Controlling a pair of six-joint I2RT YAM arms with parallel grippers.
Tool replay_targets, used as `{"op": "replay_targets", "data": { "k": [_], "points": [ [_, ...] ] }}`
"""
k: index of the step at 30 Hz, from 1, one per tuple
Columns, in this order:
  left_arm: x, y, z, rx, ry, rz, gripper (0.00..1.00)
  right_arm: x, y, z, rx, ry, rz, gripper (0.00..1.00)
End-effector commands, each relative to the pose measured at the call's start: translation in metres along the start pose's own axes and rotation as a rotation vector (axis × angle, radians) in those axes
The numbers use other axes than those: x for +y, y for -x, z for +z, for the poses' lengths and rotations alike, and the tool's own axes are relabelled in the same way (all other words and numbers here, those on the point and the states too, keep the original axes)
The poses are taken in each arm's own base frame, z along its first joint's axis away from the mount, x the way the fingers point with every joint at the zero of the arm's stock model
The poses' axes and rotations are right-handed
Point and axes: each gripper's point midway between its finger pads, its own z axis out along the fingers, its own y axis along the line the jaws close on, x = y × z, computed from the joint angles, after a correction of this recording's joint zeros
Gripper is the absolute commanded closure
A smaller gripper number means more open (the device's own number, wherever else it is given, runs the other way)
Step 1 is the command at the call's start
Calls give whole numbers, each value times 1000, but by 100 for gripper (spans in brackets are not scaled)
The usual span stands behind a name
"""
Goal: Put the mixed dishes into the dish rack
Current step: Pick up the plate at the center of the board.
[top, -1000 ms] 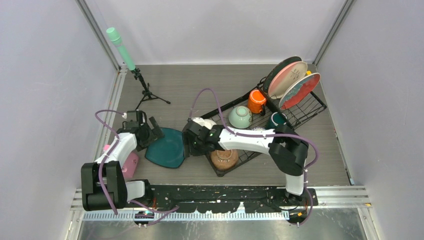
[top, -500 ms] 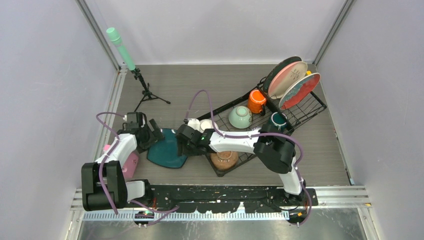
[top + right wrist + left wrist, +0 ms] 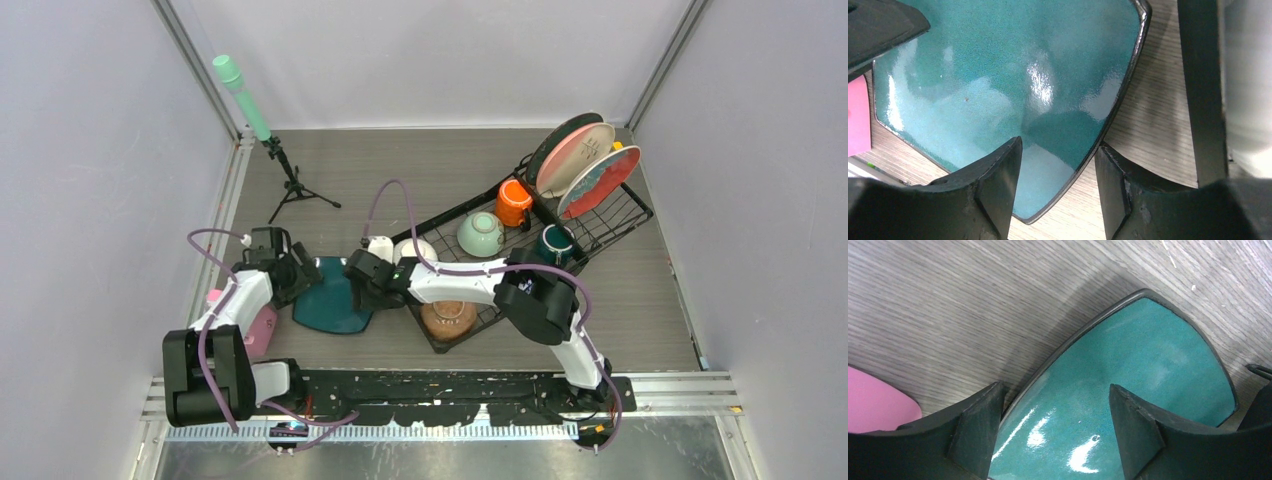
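Observation:
A dark teal plate (image 3: 333, 300) (image 3: 1128, 375) (image 3: 998, 80) lies on the table left of the dish rack (image 3: 612, 222). My left gripper (image 3: 303, 273) (image 3: 1054, 392) is open at the plate's left rim, one finger outside the rim and one over the glaze. My right gripper (image 3: 358, 292) (image 3: 1058, 147) is open at the plate's right corner, with the rim running between its jaws. In the rack sit an orange mug (image 3: 513, 203), a mint-green bowl (image 3: 481, 235), a dark teal mug (image 3: 553, 243), a brown bowl (image 3: 448, 318), a white bowl (image 3: 413, 250) and upright plates (image 3: 580, 155).
A pink cup (image 3: 262, 328) (image 3: 873, 407) sits just left of the plate, beside my left arm. A mint-green cylinder on a black tripod (image 3: 243, 98) stands at the back left. Walls close in the table on both sides.
My right gripper has slid left onto the plate's right corner, uncovering the white bowl. My left gripper's jaws have narrowed a little at the left rim. The plate has barely shifted.

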Motion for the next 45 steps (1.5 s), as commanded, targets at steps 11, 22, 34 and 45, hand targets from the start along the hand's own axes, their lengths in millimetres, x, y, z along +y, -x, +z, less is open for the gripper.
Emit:
{"op": "replay_targets", "data": {
  "k": [11,22,34,45],
  "points": [
    [-24,-35,-8,111,-170,-106,27,10,16,30,100,105,-211,41],
    [-45,-40,-16,78,-339,-162,43,10,18,34,197,170,-306,41],
    [-63,-47,-22,57,-500,-224,34,16,13,31,245,241,-370,41],
    [-68,-56,-20,84,-556,-296,44,34,4,23,288,356,-377,42]
  ]
}}
